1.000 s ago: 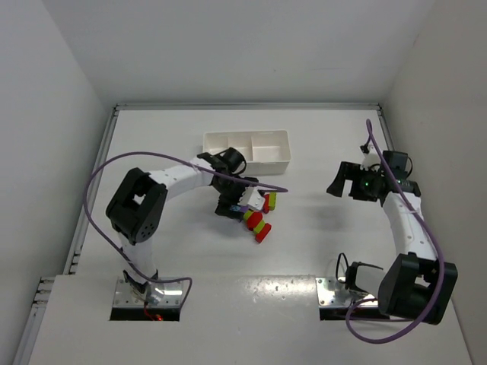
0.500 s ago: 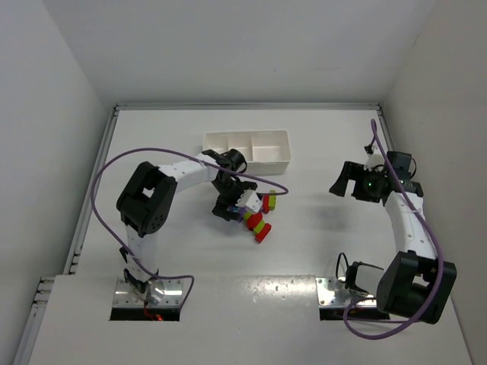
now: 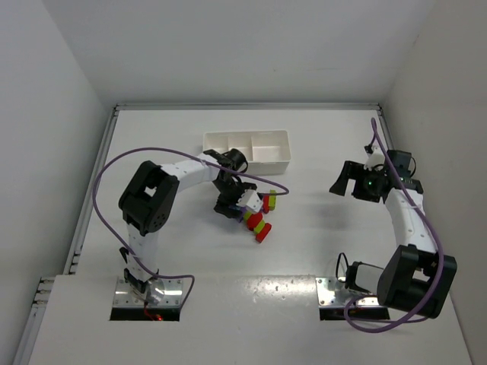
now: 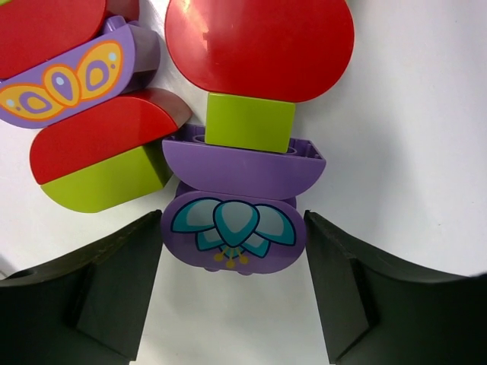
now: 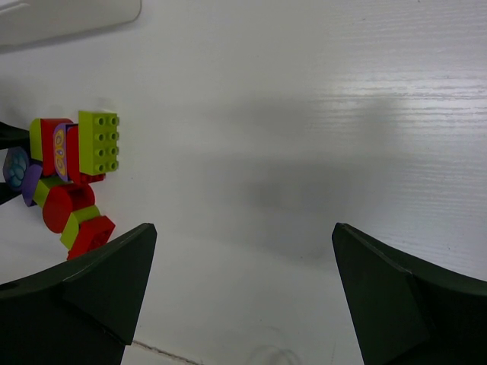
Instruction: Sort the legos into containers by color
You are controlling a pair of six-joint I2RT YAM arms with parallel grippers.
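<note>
A cluster of stuck-together legos [image 3: 259, 219] in red, yellow-green and purple lies on the table below the white tray [image 3: 247, 160] of three compartments. My left gripper [image 3: 237, 206] is down at the cluster's left end. In the left wrist view its fingertips [image 4: 144, 243] touch both sides of a purple brick [image 4: 232, 232] with a teal flower print. That brick joins another purple piece [image 4: 243, 163], a yellow-green brick [image 4: 249, 122] and a red disc [image 4: 259, 46]. My right gripper [image 3: 344, 181] is open and empty, high at the right.
A purple butterfly brick [image 4: 68, 80] between red pieces and a red and yellow-green piece [image 4: 99, 160] lie just left of the held stack. The right wrist view shows the cluster [image 5: 72, 175] and a tray corner [image 5: 68, 15]. Walls enclose the table.
My left arm has shifted slightly, its elbow pulled in, with the gripper staying at the cluster. The right arm has barely moved.
</note>
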